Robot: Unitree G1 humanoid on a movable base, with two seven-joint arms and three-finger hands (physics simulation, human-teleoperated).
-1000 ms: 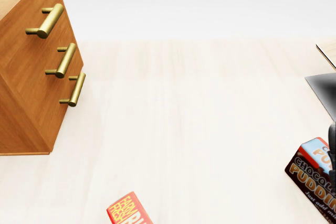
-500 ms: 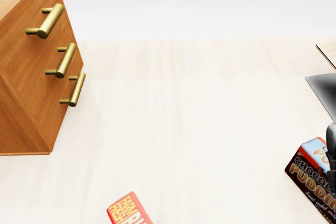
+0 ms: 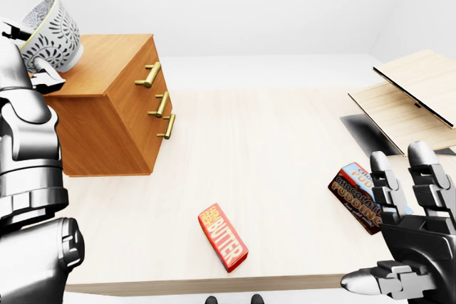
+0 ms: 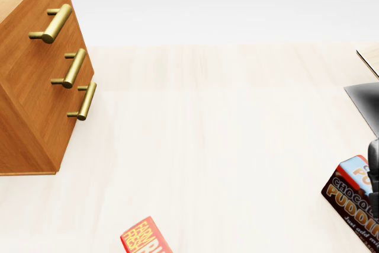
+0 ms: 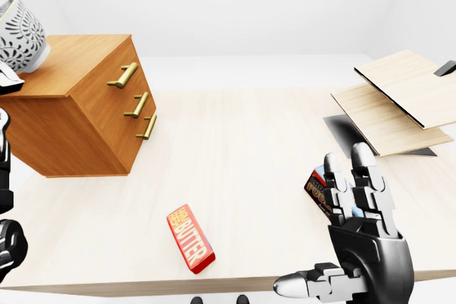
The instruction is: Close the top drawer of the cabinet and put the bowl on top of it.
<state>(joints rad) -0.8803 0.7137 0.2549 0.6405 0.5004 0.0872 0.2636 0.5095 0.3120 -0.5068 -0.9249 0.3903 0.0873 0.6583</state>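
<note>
Right now the pale wooden table (image 3: pixel 285 147) fills most of what can be seen, running wide under everything else. Toward the left of the left-eye view sits the cabinet (image 3: pixel 107 115), a brown wooden box with three brass handles on its face; all three drawers sit flush, the top drawer (image 3: pixel 146 69) closed. At the far right lie some light wooden boards (image 3: pixel 413 94), stacked crookedly over a dark sheet.

Up the left edge rises the robot's silver left arm, and its left hand (image 3: pixel 28 51) is at the bowl (image 3: pixel 51 33), a white one with a grey leaf pattern. That bowl is tilted and touching the cabinet's top near its left rear corner. How the fingers sit around it is mostly hidden, so I cannot tell whether they grip it or merely rest against it.

Low on the right, the right hand (image 5: pixel 360 211) is held up with its fingers pointing upward, holding nothing. Behind it lies a chocolate pudding box (image 3: pixel 356 194). Near the table's lower edge rests a red butter packet (image 3: pixel 222 236).
</note>
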